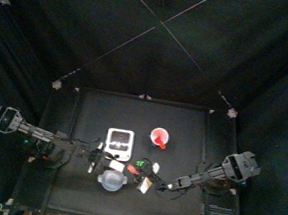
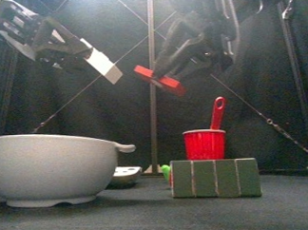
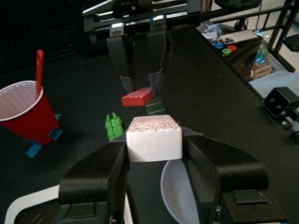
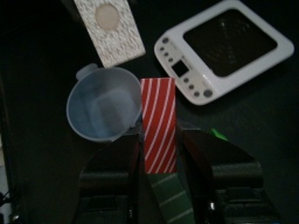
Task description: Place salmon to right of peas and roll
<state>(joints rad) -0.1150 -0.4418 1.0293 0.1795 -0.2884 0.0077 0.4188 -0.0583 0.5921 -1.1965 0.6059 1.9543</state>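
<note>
The right gripper (image 4: 158, 166) clamps one red-and-white striped salmon slab (image 4: 158, 122), held in the air just to the right of the pale round bowl (image 4: 105, 105). The left gripper (image 3: 156, 162) pinches one white block-shaped roll (image 3: 155, 138), also raised. The left wrist view shows both pieces close together, with the bright green peas piece (image 3: 114, 125) on the table near one red plastic cup (image 3: 30, 109).

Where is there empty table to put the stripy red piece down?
Bare table runs along the back edge, behind the white scale and red cup. The middle front is crowded: bowl and green blocks sit close together.
</note>
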